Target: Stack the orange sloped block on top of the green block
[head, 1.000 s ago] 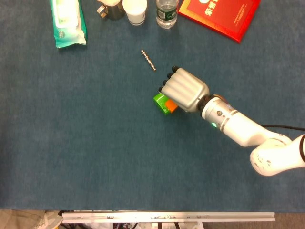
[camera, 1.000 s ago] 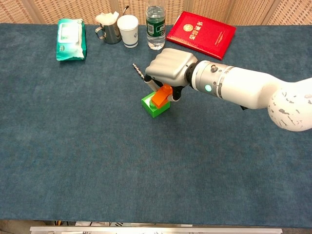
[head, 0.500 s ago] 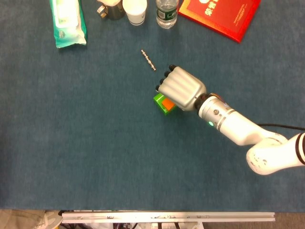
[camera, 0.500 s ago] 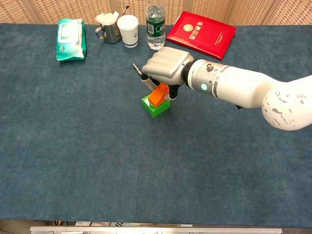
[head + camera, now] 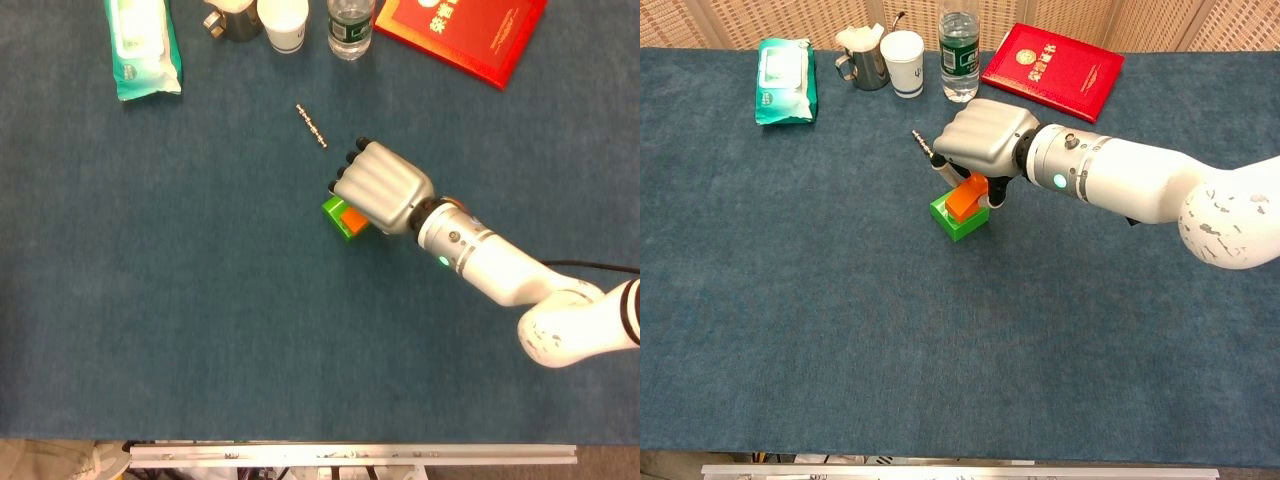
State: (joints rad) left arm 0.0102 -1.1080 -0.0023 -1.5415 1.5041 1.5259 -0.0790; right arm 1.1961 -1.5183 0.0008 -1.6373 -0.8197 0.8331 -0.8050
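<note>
The green block [image 5: 958,219] [image 5: 337,214] lies on the blue cloth near the table's middle. The orange sloped block [image 5: 966,198] [image 5: 353,218] sits on top of it, tilted a little, and my right hand [image 5: 982,139] [image 5: 383,186] holds it from above with fingers curled down around it. In the head view the hand covers most of the orange block and the green block's right part. My left hand shows in neither view.
A small metal rod [image 5: 312,126] lies just behind the blocks. Along the far edge stand a wipes pack [image 5: 786,80], a metal cup [image 5: 864,65], a paper cup [image 5: 904,63], a water bottle [image 5: 959,56] and a red booklet [image 5: 1053,71].
My right hand has shifted the orange block very slightly leftward on top of the green block.
</note>
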